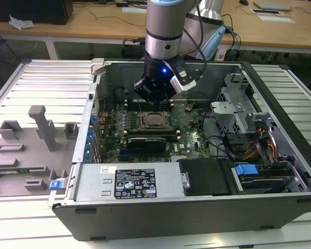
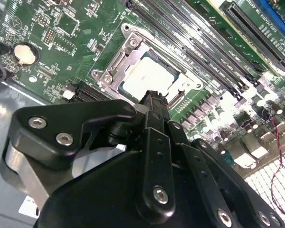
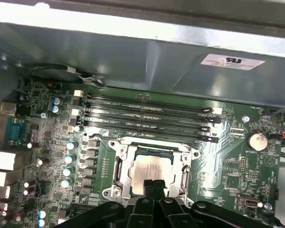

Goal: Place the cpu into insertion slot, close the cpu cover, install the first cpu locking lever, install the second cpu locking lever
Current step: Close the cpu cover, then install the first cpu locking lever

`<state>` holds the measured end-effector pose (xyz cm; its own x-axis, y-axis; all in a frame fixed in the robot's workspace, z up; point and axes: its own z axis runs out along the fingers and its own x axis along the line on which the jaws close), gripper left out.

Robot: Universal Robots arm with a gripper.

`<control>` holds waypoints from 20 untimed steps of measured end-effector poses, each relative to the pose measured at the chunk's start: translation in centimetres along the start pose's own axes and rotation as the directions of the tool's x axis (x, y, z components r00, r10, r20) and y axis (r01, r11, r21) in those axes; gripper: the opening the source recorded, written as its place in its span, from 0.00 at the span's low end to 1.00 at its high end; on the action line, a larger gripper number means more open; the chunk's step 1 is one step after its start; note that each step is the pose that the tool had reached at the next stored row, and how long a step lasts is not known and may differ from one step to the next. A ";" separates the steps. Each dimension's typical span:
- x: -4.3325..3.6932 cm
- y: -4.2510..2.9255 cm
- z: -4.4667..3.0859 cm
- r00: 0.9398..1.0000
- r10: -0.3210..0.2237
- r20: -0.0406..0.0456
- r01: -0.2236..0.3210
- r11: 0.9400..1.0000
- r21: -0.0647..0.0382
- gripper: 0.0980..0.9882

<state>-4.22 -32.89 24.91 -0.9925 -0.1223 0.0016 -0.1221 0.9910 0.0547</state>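
Tool [image 3: 154,184] hangs above cpu [image 3: 151,167] lying flat, top up.

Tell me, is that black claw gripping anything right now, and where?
Nothing, it seems: the gripper is shut with nothing between its fingertips, which are close over the cpu.
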 end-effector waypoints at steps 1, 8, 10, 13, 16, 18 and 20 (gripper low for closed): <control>0.00 0.00 0.00 1.000 0.000 0.000 0.000 1.000 0.000 0.01; 0.00 0.00 -0.02 1.000 0.000 0.000 0.000 1.000 0.001 0.01; 0.00 0.00 -0.03 1.000 0.000 0.000 0.000 1.000 0.001 0.01; 0.01 0.00 -0.03 1.000 0.000 0.000 0.000 1.000 0.001 0.01; 0.26 0.03 -0.04 1.000 0.000 0.000 0.000 1.000 0.001 0.01; 0.94 0.11 -0.03 1.000 0.000 0.000 0.000 1.000 0.001 0.01; 1.61 0.20 -0.02 1.000 0.000 0.000 0.000 1.000 0.001 0.01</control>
<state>-5.84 -32.90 24.94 -0.9925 -0.1223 0.0017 -0.1220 0.9911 0.0540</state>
